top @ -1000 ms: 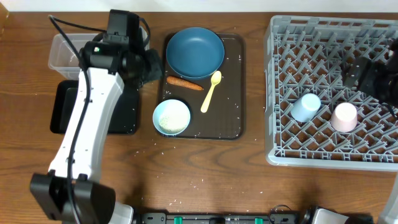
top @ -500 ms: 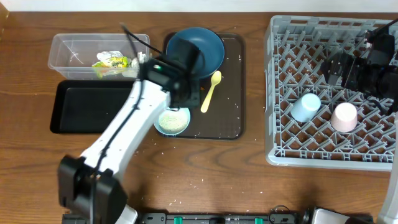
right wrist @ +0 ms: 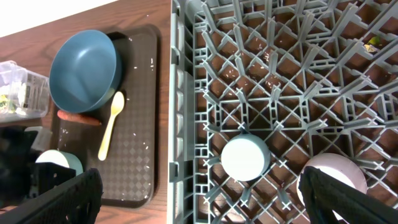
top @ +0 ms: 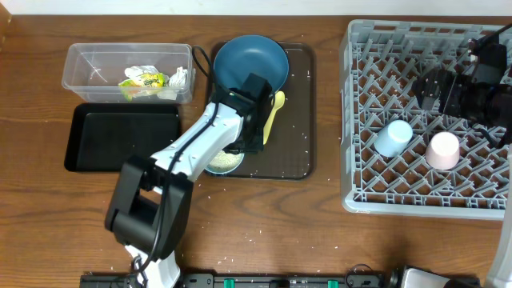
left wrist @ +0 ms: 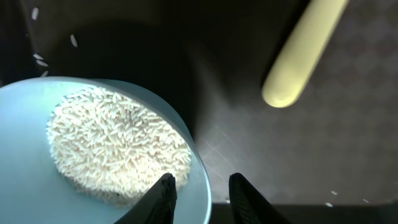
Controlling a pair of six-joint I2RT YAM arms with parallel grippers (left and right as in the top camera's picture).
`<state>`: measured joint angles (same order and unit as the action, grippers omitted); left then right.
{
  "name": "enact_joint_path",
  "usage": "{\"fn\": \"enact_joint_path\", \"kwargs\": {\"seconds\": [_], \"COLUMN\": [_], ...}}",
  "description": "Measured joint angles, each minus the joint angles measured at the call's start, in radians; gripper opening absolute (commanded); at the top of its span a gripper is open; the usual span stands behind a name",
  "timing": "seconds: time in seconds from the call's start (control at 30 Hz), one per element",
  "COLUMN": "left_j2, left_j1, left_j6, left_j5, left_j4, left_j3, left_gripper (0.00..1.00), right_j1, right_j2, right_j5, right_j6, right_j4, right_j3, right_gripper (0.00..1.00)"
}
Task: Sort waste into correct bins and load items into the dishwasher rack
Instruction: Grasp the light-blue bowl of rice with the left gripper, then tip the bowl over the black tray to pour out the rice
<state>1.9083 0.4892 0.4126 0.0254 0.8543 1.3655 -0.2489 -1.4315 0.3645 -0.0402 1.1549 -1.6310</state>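
Light blue round bowl (left wrist: 25, 143), heaped with loose white rice grains (left wrist: 118, 146), sits at the near left corner of the dark brown serving tray (top: 296, 120). The handle of the yellow plastic spoon (left wrist: 298, 56) lies just beside it. The left gripper (left wrist: 202, 190) is low over the bowl's right edge. Its jaws are part-open and straddle the rim, one finger inside by the rice and one outside, with a sliver of gap showing, so nothing is pinched yet.

The step in hand looks like taking the bowl by its rim to empty the rice. To do it well, set the jaws a touch deeper so the rim sits well between the pads, then close firmly, since a thin curved wall can twist out of a shallow pinch. Lift level and slowly, because the rice is heaped and grains already dot the tray. Carry the bowl clear of the spoon and tip it only once it is fully over the shallow black rectangular tray (top: 120, 140) or the clear rectangular plastic tub (top: 88, 60), whichever takes food.

The right gripper (right wrist: 199, 186) hangs over the large grey lattice dishwasher rack (top: 416, 204), jaws wide apart and empty.
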Motion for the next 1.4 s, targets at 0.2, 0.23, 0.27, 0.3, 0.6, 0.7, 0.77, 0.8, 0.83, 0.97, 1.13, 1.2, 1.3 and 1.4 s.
{"fn": "enact_joint_path", "kwargs": {"seconds": [0.2, 0.23, 0.27, 0.3, 0.6, 0.7, 0.77, 0.8, 0.83, 0.97, 1.13, 1.2, 1.3, 1.4], "left_j2": [0.063, 0.072, 0.08, 0.085, 0.085, 0.073, 0.049, 0.033, 0.011, -0.106, -0.243, -0.264, -0.264, -0.252], "left_j1": [0.0, 0.0, 0.0, 0.0, 0.003, 0.003, -0.002, -0.008, -0.016, -0.087, -0.288, -0.388, -0.545, -0.685], "left_j6": [-0.003, -0.003, -0.006, -0.009, -0.013, -0.013, -0.013, -0.013, -0.013, -0.024, -0.06, -0.087, -0.146, -0.206], "left_j5": [-0.011, -0.014, -0.015, -0.014, -0.018, -0.017, -0.013, -0.006, 0.002, 0.058, 0.147, 0.198, 0.3, 0.422], "left_j4": [0.0, 0.0, 0.0, 0.0, 0.038, 0.094, 0.132, 0.142, 0.15, 0.159, 0.167, 0.167, 0.168, 0.168], "left_j3": [0.0, 0.0, 0.0, 0.0, 0.016, 0.043, 0.063, 0.072, 0.083, 0.11, 0.122, 0.126, 0.126, 0.125], "left_gripper": [0.2, 0.19, 0.12, 0.07, 0.06, 0.06, 0.06, 0.06, 0.06, 0.06, 0.06, 0.06, 0.06, 0.06], "right_j1": [0.0, 0.0, 0.0, 0.0, 0.0, 0.0, 0.0, 0.0, 0.0, 0.0, 0.0, 0.0, 0.0, 0.0], "right_j2": [0.0, 0.0, 0.0, 0.0, 0.0, 0.0, 0.0, 0.0, 0.0, 0.0, 0.0, 0.0, 0.0, 0.0], "right_j5": [0.0, 0.0, 0.0, 0.0, 0.0, 0.0, 0.0, 0.0, 0.0, 0.0, 0.001, 0.002, 0.002, 0.002], "right_j6": [0.0, 0.0, 0.0, 0.0, 0.0, 0.0, 0.0, 0.001, 0.003, 0.011, 0.018, 0.02, 0.023, 0.023], "right_j4": [0.005, 0.005, 0.005, 0.006, 0.007, 0.008, 0.008, 0.008, 0.009, 0.013, 0.016, 0.019, 0.027, 0.032], "right_j3": [0.0, 0.0, 0.0, 0.0, 0.0, 0.0, 0.0, 0.0, 0.0, 0.0, 0.0, 0.0, 0.0, 0.0], "right_gripper": [0.99, 0.99, 0.99, 0.99, 0.99, 0.99, 0.99, 0.99, 0.99, 0.99, 0.99, 0.99, 0.99, 0.99]}}
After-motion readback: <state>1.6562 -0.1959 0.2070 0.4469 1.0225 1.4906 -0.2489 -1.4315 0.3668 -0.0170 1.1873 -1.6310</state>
